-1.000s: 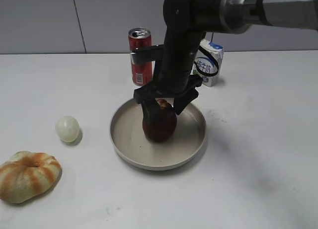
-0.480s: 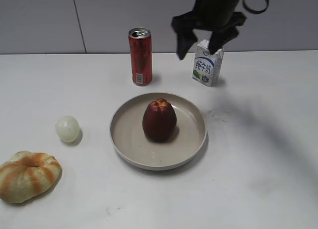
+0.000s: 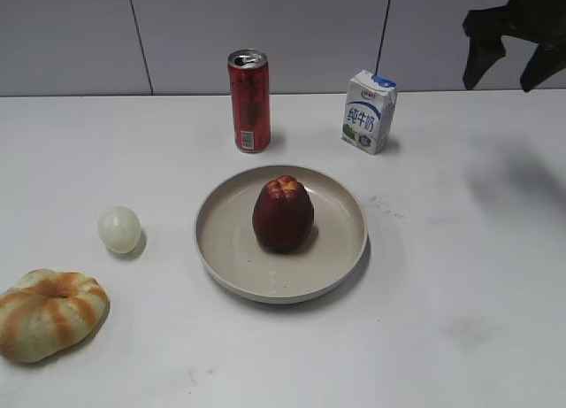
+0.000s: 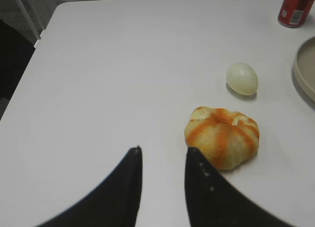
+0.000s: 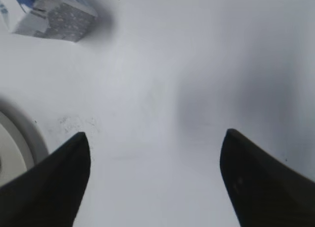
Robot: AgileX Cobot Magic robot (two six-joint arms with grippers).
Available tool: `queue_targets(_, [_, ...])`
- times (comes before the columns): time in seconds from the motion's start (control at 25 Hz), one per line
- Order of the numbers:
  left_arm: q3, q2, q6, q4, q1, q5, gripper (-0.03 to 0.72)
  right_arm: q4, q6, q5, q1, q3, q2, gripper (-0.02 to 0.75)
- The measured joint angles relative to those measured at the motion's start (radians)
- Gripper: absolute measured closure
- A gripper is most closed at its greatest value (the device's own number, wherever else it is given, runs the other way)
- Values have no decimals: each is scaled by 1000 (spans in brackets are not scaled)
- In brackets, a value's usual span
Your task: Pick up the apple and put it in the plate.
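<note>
The dark maroon-red apple [image 3: 283,215] stands upright in the middle of the beige plate [image 3: 347,249] at the table's centre. My right gripper [image 3: 507,65] is open and empty, high at the upper right, far from the apple; in the right wrist view its jaws [image 5: 155,138] hang wide apart over bare table, with the plate's rim [image 5: 15,138] at the left edge. My left gripper [image 4: 164,150] is open and empty over the table's left side, next to the bread ring; the plate's rim [image 4: 302,69] shows at the right edge there.
A red can [image 3: 250,100] and a milk carton [image 3: 369,111] stand behind the plate. A pale round ball [image 3: 119,229] and an orange-striped bread ring [image 3: 49,312] lie at the left. The bread ring [image 4: 222,137] and ball [image 4: 242,79] also show in the left wrist view.
My right gripper let go of the apple in the plate, opened, rose and swung away to the upper right. The apple stays standing in the plate.
</note>
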Motion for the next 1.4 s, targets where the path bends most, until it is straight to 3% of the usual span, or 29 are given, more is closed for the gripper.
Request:
queue_targets(0.12, [0,0,0,0,0,0,452,3,-13,-1,2,116,-97,137])
queue_targets(0.4, [0,0,0,0,0,0,452,7,-55,-7,20,559,-471,144])
queue_targets(0.6, [0,0,0,0,0,0,452,7,-64,-76,20,872,-784,144])
queue_targets(0.88, [0,0,0,0,0,0,452,-5,-66,-173,20,1190,-1176,144])
queue_targets(1.08, [0,0,0,0,0,0,452,-13,-67,-204,20,1334,-1433,144])
queue_targets(1.4, [0,0,0,0,0,0,452,-23,-67,-168,20,1373,-1733,145])
